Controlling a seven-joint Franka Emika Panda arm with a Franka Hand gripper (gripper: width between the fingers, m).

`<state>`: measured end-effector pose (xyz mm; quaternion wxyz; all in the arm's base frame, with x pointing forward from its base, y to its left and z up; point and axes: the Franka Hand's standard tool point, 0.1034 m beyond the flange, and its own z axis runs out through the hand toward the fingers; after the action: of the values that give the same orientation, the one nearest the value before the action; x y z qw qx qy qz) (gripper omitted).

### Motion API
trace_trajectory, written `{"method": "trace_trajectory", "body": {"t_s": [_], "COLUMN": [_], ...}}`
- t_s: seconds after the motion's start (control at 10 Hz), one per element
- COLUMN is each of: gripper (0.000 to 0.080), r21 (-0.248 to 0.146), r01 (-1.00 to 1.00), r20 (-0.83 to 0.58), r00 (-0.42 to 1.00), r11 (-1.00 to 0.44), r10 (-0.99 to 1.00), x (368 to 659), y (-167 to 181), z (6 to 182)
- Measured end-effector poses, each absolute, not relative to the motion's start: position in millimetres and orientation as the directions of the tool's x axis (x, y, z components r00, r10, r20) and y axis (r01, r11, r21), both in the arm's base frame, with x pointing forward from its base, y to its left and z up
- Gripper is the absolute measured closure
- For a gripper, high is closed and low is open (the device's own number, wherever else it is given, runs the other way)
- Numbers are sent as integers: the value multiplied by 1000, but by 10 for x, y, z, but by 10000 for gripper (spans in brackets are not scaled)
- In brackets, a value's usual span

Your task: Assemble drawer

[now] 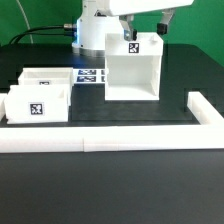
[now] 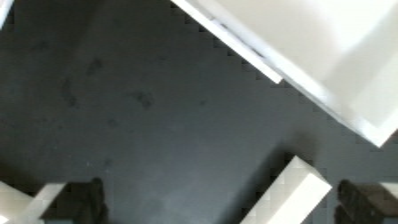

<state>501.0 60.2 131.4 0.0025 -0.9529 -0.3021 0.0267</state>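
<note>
The white drawer shell [image 1: 130,70] stands upright at the back of the black table, its open front facing the camera and a tag on its top edge. Two small white trays lie at the exterior view's left: one in front with a tag [image 1: 38,106], one behind it [image 1: 45,78]. My gripper [image 1: 144,30] hangs over the table beside the shell, open. In the wrist view the gripper [image 2: 222,205] is open, with dark fingers [image 2: 71,200] wide apart. The end of the white border wall lies between them, close to one finger and far from the other.
The marker board [image 1: 90,75] lies flat between the trays and the shell. The long low white border wall [image 1: 100,141] runs along the front and turns back at the exterior view's right [image 1: 205,108]. The arm's white base [image 1: 92,30] stands behind.
</note>
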Motion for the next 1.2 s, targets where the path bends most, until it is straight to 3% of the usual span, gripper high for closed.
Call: {"method": "trace_trajectory", "body": {"t_s": [0.2,0.5,0.6,0.8,1.2], "gripper": [150,150,150,150,150], "r21": [-18,9,-4,-85,-87], "r01": [560,259,213,80,71], "r20": [-43,-16,-33,-76,-80], "r00": [827,966,976,993,994], "r11": [-828,-966,-977,-993,-994], "r10": [560,258,213,86,78], "x": [5007,4646,4581,4472,4455], "y": [598,658,703,782,788], "z": [1322,1374,1361,1325,1306]}}
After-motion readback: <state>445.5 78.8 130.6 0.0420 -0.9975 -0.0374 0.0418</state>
